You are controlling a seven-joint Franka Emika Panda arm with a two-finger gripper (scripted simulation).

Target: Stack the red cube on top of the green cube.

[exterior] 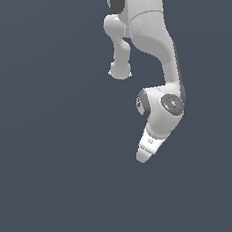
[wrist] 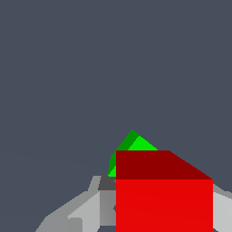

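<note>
In the wrist view the red cube (wrist: 164, 204) fills the space between my grey fingers (wrist: 106, 201), which press against its two sides. My gripper (wrist: 164, 222) is shut on it. Just beyond the red cube, a corner of the green cube (wrist: 135, 143) pokes out, most of it hidden behind the red one. Whether the two cubes touch cannot be told. In the exterior view my gripper (exterior: 142, 157) points down at the end of the white arm, and neither cube shows there.
A plain dark grey-blue surface (exterior: 44, 156) lies all around. The white arm's upper links (exterior: 146, 30) rise toward the top of the exterior view.
</note>
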